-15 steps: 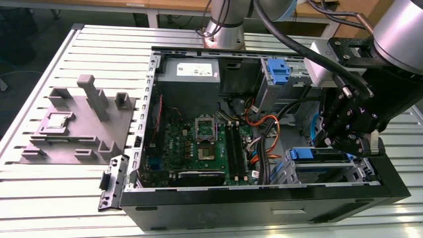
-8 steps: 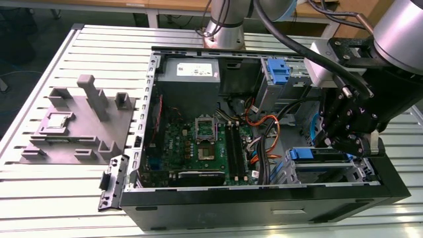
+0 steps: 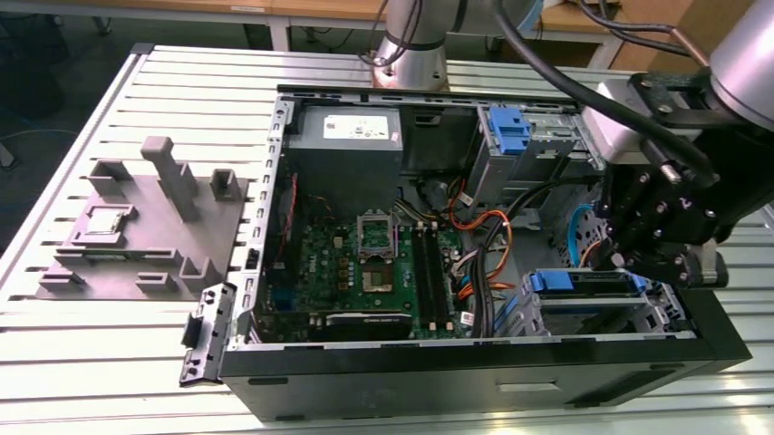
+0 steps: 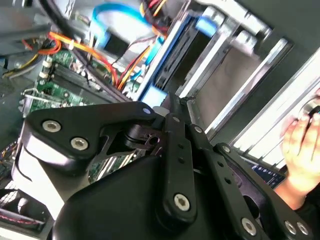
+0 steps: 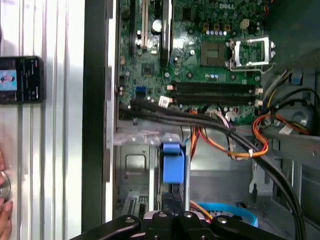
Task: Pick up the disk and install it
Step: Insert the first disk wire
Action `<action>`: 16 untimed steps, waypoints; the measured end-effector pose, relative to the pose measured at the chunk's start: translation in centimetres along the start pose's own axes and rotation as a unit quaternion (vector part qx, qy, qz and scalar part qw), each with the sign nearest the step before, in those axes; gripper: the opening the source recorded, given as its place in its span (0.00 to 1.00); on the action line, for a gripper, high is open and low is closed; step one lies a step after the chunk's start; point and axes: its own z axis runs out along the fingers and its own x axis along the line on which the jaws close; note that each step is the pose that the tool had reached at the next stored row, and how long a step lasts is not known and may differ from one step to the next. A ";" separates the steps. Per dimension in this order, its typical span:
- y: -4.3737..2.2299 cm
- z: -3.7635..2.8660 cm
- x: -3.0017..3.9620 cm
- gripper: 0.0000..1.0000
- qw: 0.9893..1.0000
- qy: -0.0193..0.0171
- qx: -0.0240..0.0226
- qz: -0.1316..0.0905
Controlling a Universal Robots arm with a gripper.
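Observation:
The disk point(image 3: 585, 283) stands on edge in the drive cage at the front corner of the open computer case, on the exterior view's right. Its blue carrier bracket faces the case's inside. My black gripper point(image 3: 659, 272) hangs just over the cage's outer side. In the second wrist view the gripper point(image 4: 169, 106) looks shut, with nothing between its fingers, and its tip sits right beside the blue tab of the disk point(image 4: 154, 95). I cannot tell whether they touch. In the first wrist view the disk's blue tab point(image 5: 173, 162) lines up with the gripper's knuckles.
A second blue carrier point(image 3: 514, 131) stands in the rear bay beside the grey power supply point(image 3: 347, 127). Orange cables point(image 3: 490, 245) run between the motherboard point(image 3: 362, 263) and the cage. A grey fixture point(image 3: 145, 227) sits on the slatted table. A person's hand point(image 4: 300, 145) and a phone point(image 5: 20, 80) lie outside the case.

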 end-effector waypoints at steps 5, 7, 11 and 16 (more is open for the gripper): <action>-0.53 0.02 0.00 0.10 1.000 0.000 0.000 0.000; -0.53 0.03 0.00 0.10 1.000 0.000 0.000 -0.002; -0.53 0.03 0.01 0.10 1.000 0.000 0.000 -0.018; -0.55 -0.66 -0.02 0.10 1.000 -0.001 -0.001 -0.027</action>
